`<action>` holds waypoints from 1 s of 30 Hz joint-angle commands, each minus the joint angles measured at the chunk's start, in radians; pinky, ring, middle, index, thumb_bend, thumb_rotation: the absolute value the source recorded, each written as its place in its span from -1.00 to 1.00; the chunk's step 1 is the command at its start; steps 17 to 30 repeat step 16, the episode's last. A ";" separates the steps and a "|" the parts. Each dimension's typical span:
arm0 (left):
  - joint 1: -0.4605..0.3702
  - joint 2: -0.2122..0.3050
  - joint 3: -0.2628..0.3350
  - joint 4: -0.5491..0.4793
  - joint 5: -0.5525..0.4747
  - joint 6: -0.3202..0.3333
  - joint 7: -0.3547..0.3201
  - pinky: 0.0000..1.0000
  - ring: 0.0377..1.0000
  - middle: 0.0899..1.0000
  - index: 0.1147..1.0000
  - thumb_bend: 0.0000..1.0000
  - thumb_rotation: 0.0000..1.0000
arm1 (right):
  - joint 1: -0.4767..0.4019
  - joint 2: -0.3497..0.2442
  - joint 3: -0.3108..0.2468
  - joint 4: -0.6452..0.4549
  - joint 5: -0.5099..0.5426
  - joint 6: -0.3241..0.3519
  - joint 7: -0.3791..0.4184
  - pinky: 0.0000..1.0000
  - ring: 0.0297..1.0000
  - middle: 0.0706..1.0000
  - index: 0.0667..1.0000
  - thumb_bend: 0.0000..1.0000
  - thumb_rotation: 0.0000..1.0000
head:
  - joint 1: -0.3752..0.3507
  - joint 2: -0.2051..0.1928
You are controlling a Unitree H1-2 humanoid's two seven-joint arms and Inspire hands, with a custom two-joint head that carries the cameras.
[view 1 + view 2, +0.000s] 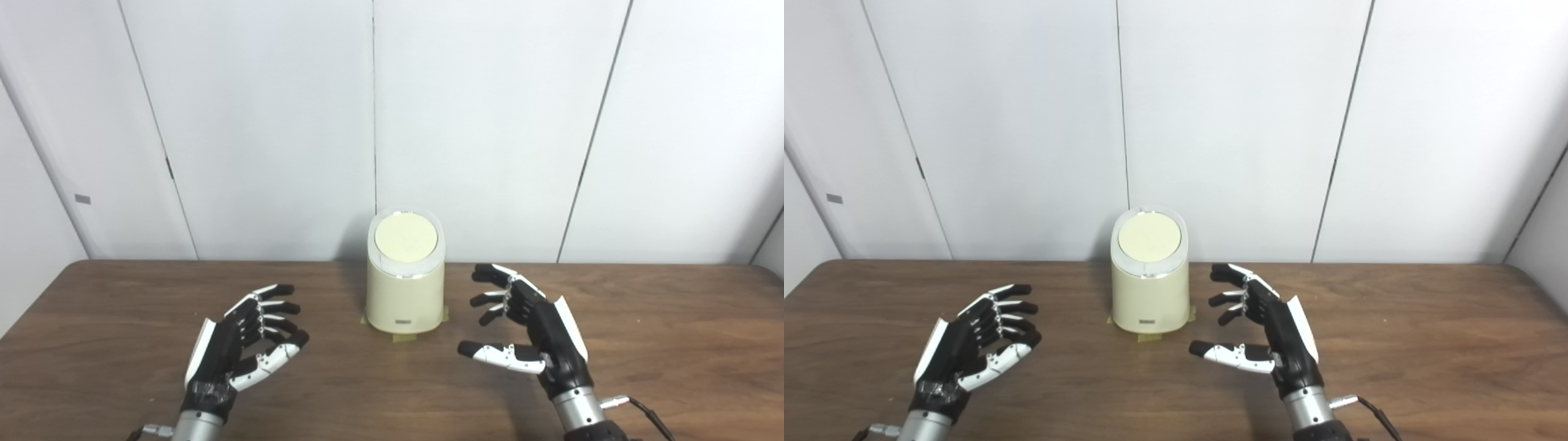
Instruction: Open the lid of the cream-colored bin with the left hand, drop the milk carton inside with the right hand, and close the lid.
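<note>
White wall panels back a brown wooden table. Cream-colored bin stands centered, lid closed. Left hand and right hand flank it, both open, empty (no milk carton visible). Likely best: left fingertips press the lid squarely.

Bin: the cream-colored cylinder stands upright on the far middle of my table, its base on strips of tape, a small dark label low on its front.
Lid: round, pale yellow disc inside a white rim, shut, sloping down toward me.
Milk carton: I can't see it anywhere.
</note>
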 commanded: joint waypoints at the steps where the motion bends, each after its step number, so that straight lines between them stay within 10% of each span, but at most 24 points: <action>1: -0.016 -0.003 0.005 -0.012 -0.029 -0.041 0.009 -0.09 0.12 0.25 0.44 0.35 -0.43 | -0.027 -0.006 -0.005 -0.042 0.012 -0.016 0.006 -0.08 0.22 0.47 0.48 0.36 -0.64 | -0.001 0.002; 30: 0.005 0.002 0.002 -0.025 -0.054 -0.027 -0.002 -0.01 0.23 0.34 0.45 0.34 -0.41 | 0.013 -0.018 -0.008 -0.081 -0.004 0.028 0.003 -0.06 0.24 0.54 0.54 0.32 -0.67 | -0.006 0.017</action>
